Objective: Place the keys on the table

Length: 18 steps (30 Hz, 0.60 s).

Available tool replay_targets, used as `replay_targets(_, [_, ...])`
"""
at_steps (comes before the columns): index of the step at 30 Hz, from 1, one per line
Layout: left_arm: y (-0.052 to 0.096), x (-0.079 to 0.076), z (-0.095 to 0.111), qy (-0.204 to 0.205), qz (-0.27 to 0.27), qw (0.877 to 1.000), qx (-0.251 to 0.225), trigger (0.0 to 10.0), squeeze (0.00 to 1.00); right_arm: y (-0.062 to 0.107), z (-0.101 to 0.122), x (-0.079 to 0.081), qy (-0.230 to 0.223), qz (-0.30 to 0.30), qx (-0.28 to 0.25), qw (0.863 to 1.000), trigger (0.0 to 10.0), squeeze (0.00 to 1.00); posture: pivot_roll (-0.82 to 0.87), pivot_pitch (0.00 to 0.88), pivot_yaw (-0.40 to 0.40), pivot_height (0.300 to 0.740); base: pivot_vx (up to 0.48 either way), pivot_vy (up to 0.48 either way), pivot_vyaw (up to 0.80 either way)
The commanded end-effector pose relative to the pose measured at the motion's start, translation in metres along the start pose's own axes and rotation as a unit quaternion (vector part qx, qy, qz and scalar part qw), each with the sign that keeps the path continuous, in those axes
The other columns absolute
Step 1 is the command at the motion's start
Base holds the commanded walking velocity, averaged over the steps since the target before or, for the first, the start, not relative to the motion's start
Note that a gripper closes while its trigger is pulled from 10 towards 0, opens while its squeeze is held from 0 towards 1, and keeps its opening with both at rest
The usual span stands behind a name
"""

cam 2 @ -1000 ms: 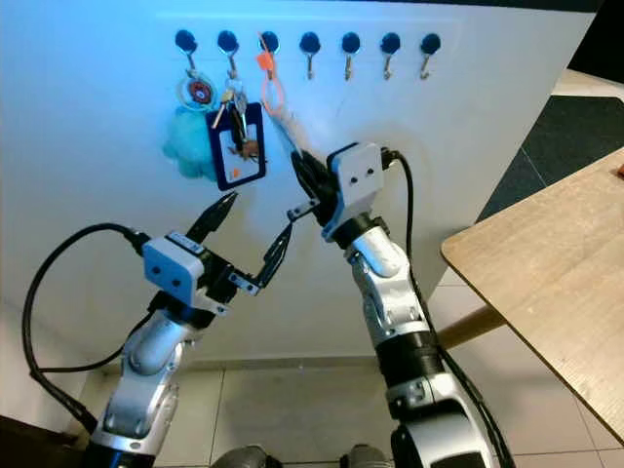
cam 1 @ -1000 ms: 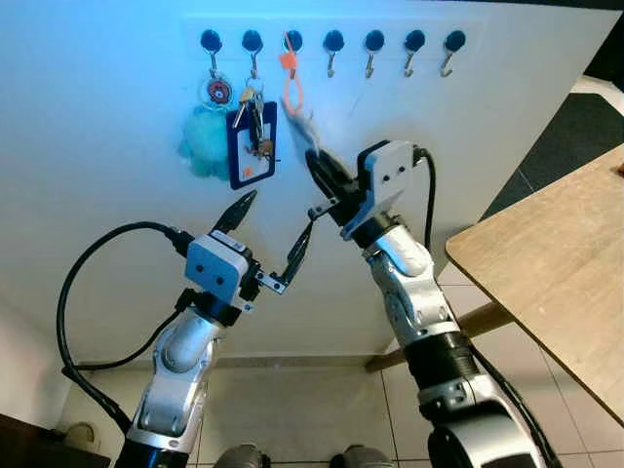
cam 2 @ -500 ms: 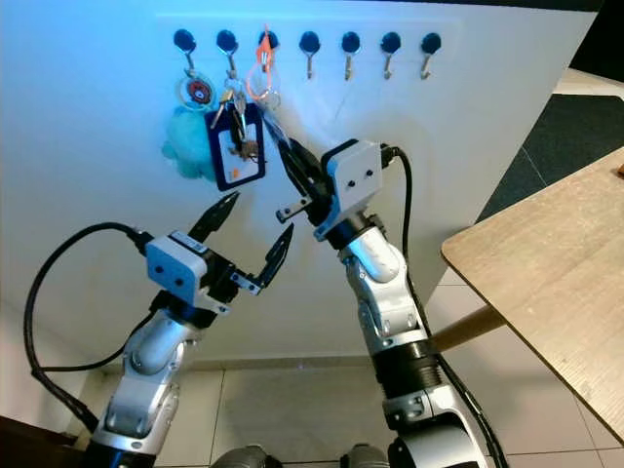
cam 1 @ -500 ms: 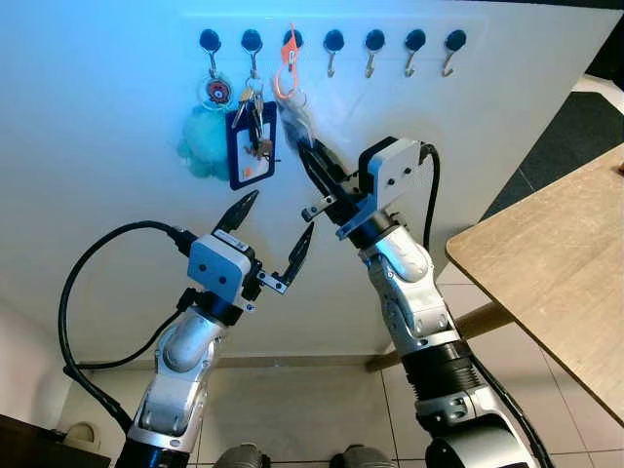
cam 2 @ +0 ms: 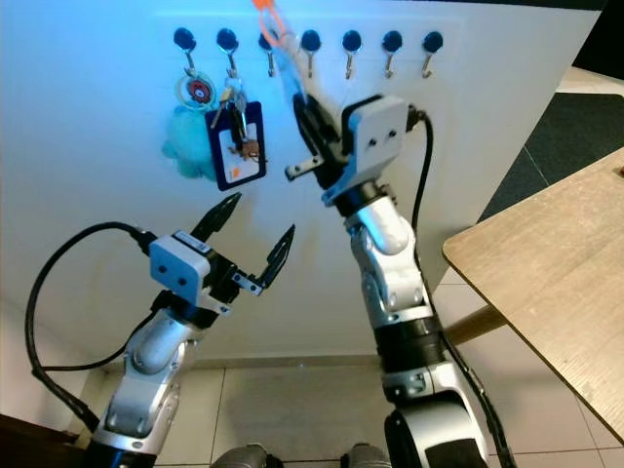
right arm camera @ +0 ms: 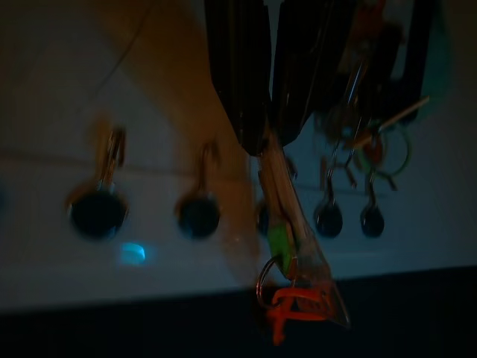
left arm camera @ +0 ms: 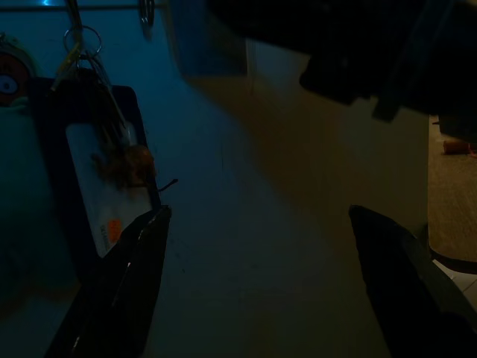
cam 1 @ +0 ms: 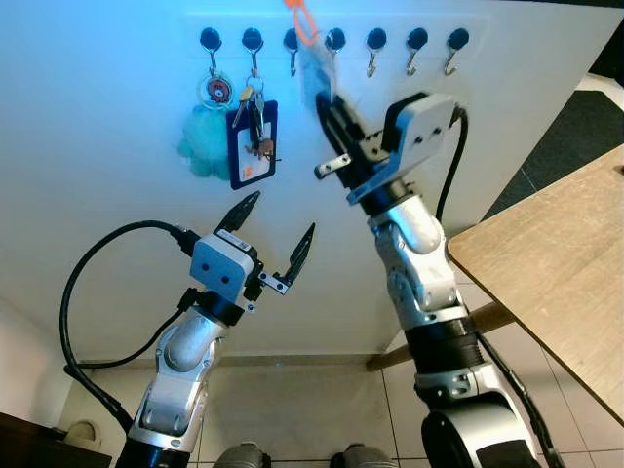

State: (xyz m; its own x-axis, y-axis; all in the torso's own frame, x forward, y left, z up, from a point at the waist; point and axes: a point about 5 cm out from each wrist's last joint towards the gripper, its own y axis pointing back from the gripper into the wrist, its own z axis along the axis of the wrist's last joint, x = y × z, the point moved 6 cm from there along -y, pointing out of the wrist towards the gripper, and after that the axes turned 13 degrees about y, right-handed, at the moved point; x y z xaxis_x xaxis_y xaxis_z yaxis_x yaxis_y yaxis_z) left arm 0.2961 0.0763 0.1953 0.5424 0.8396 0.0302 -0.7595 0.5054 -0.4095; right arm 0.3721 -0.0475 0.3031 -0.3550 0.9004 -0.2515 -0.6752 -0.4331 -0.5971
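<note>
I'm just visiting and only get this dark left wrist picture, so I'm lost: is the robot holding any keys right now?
Observer: Yes. The right gripper has its jaws shut on the keys, and their orange clip sits above the row of hooks.
Operator: Is any hook free, then?
Observer: The third hook from the robot's left is bare, as are the four beyond it.
Operator: And where is the table they should go on?
Observer: A wooden table stands on the robot's right, its corner beside the right arm and well below the hooks.
</note>
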Motion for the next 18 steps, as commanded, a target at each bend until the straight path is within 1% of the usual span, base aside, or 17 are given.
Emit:
replay_targets(1, [0.001, -0.002, -0.002, -0.003, -0.007, 1.000, 0.007, 10.0, 0.00, 0.000, 0.002, -0.003, -0.001, -0.004, -0.004, 1.000, 0.0, 0.00, 0.04, 0.109, -0.019, 0.740, 0.000, 0.000, 0.00])
replay_targets(2, [0.001, -0.002, -0.002, -0.003, -0.006, 1.000, 0.006, 10.0, 0.00, 0.001, 0.005, 0.000, 0.004, 0.004, -0.012, 1.000, 0.0, 0.00, 0.04, 0.110, -0.021, 0.740, 0.000, 0.000, 0.00])
replay_targets(3, [0.001, -0.001, -0.001, -0.003, -0.004, 1.000, 0.005, 10.0, 0.00, 0.007, 0.006, 0.004, 0.011, 0.012, -0.018, 1.000, 0.0, 0.00, 0.04, 0.111, -0.024, 0.740, 0.000, 0.000, 0.00])
replay_targets(4, [0.001, -0.001, -0.001, -0.003, -0.004, 1.000, 0.005, 10.0, 0.00, 0.007, 0.006, 0.004, 0.011, 0.012, -0.018, 1.000, 0.0, 0.00, 0.04, 0.111, -0.024, 0.740, 0.000, 0.000, 0.00])
replay_targets(5, [0.001, 0.000, -0.001, -0.004, -0.002, 1.000, 0.005, 10.0, 0.00, 0.013, 0.006, 0.007, 0.017, 0.017, -0.021, 0.999, 0.0, 0.00, 0.04, 0.112, -0.025, 0.740, 0.000, 0.000, 0.00])
replay_targets(6, [0.003, 0.002, -0.002, -0.004, 0.006, 1.000, 0.006, 10.0, 0.00, 0.026, 0.002, 0.008, 0.021, 0.012, -0.017, 1.000, 0.0, 0.00, 0.04, 0.113, -0.030, 0.740, 0.000, 0.000, 0.00])
replay_targets(7, [0.003, 0.002, -0.002, -0.004, 0.006, 1.000, 0.006, 10.0, 0.00, 0.026, 0.002, 0.008, 0.021, 0.012, -0.017, 1.000, 0.0, 0.00, 0.04, 0.113, -0.030, 0.740, 0.000, 0.000, 0.00])
replay_targets(8, [0.008, 0.008, -0.004, -0.008, 0.019, 1.000, 0.011, 10.0, 0.00, 0.048, -0.007, 0.005, 0.027, -0.004, -0.002, 1.000, 0.0, 0.00, 0.05, 0.112, -0.031, 0.740, 0.000, 0.000, 0.00])
replay_targets(9, [0.012, 0.011, -0.007, -0.014, 0.025, 0.999, 0.016, 10.0, 0.00, 0.062, -0.011, 0.003, 0.031, -0.012, 0.008, 0.999, 0.0, 0.00, 0.05, 0.113, -0.031, 0.740, 0.000, 0.000, 0.00])
replay_targets(11, [0.012, 0.011, -0.007, -0.014, 0.025, 0.999, 0.016, 10.0, 0.00, 0.062, -0.011, 0.003, 0.031, -0.012, 0.008, 0.999, 0.0, 0.00, 0.05, 0.113, -0.031, 0.740, 0.000, 0.000, 0.00])
replay_targets(12, [0.016, 0.014, -0.009, -0.019, 0.029, 0.999, 0.020, 10.0, 0.00, 0.072, -0.013, 0.002, 0.034, -0.018, 0.016, 0.999, 0.0, 0.00, 0.05, 0.113, -0.031, 0.740, 0.000, 0.000, 0.00])
replay_targets(13, [0.016, 0.014, -0.009, -0.019, 0.029, 0.999, 0.020, 10.0, 0.00, 0.072, -0.013, 0.002, 0.034, -0.018, 0.016, 0.999, 0.0, 0.00, 0.05, 0.113, -0.031, 0.740, 0.000, 0.000, 0.00])
replay_targets(15, [0.028, 0.028, -0.015, -0.035, 0.052, 0.997, 0.036, 10.0, 0.00, 0.109, -0.024, -0.005, 0.053, -0.044, 0.055, 0.996, 0.0, 0.00, 0.04, 0.113, -0.020, 0.740, 0.000, 0.000, 0.00])
replay_targets(17, [0.037, 0.039, -0.021, -0.043, 0.070, 0.995, 0.050, 10.0, 0.00, 0.135, -0.034, -0.010, 0.066, -0.063, 0.090, 0.992, 0.0, 0.00, 0.04, 0.112, -0.013, 0.740, 0.000, 0.000, 0.00])
replay_targets(18, [0.037, 0.039, -0.021, -0.043, 0.070, 0.995, 0.050, 10.0, 0.00, 0.135, -0.034, -0.010, 0.066, -0.063, 0.090, 0.992, 0.0, 0.00, 0.04, 0.112, -0.013, 0.740, 0.000, 0.000, 0.00])
